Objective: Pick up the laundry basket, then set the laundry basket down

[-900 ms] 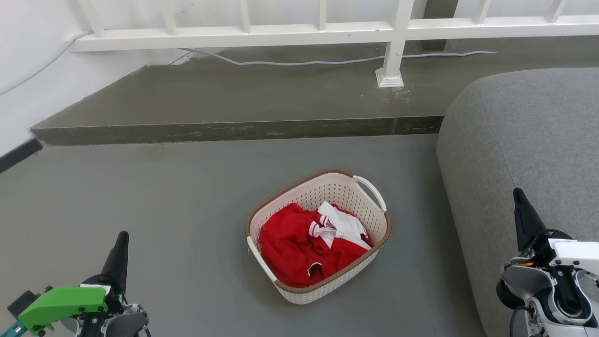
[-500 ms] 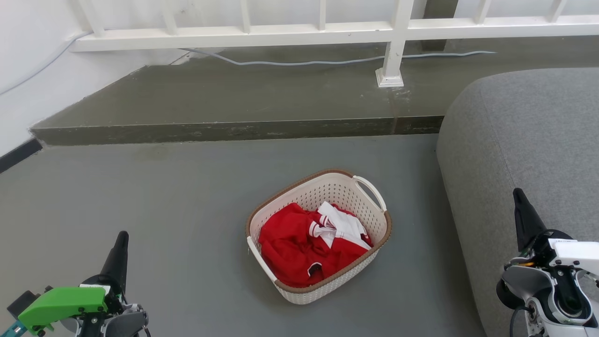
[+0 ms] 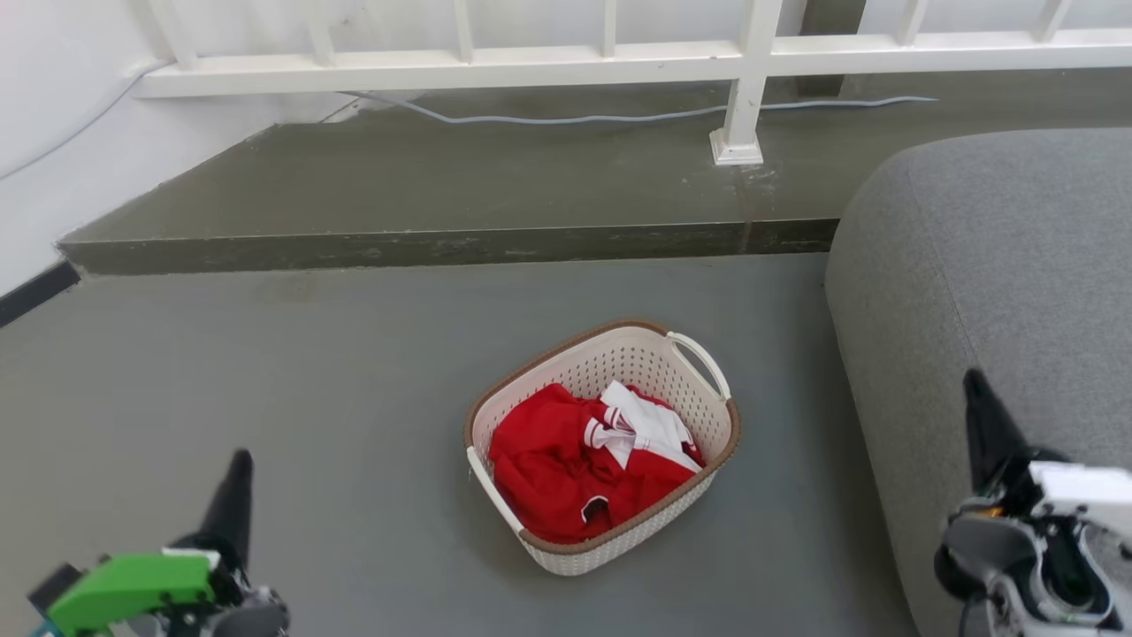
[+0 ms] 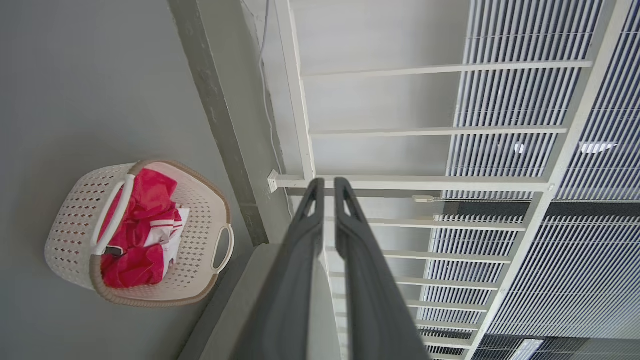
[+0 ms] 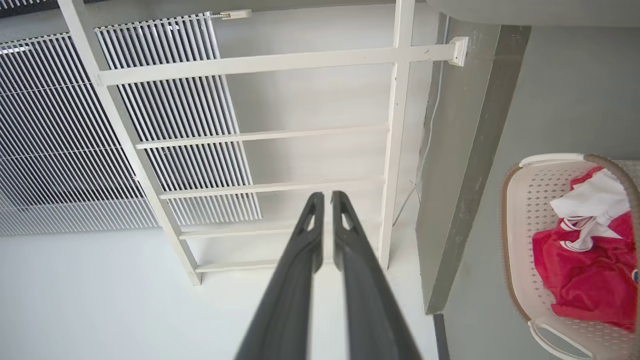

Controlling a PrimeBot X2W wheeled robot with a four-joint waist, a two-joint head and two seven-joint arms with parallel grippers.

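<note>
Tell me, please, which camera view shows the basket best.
The head view: the basket sits near centre, seen whole from above, with both handles and the clothes inside. The left wrist view shows it whole but smaller, off to one side. The right wrist view cuts it off at the edge.

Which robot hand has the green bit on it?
The left gripper, at the head view's lower left: its wrist wears a green cover, while the right gripper has a white one.
</note>
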